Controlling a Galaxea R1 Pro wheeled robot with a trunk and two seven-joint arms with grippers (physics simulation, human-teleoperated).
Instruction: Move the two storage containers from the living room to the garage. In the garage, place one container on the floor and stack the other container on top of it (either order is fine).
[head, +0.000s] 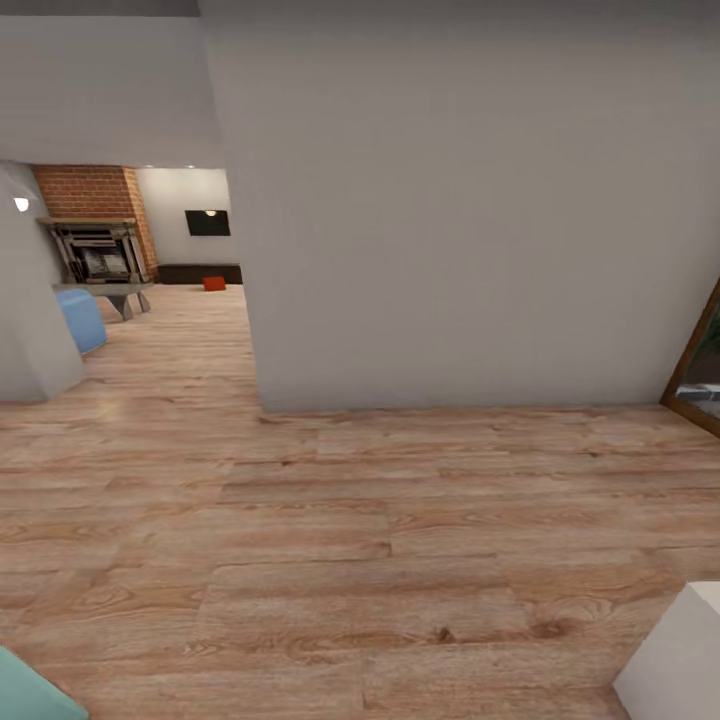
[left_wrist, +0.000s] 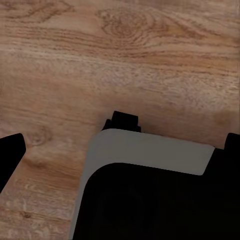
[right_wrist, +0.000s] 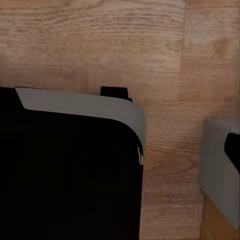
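Light wood plank floor (head: 400, 560), grey wall (head: 450, 200), distant orange-red storage container (head: 214, 284)

Both wrists low, facing down; tool states unclear

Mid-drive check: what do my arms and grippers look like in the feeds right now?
Only the tips show. In the left wrist view, the left gripper appears as two plain matte black fingers at opposite edges, with no markings or cables visible. The right wrist view catches one similar black finger. Arm links and sleeves cannot be made out.
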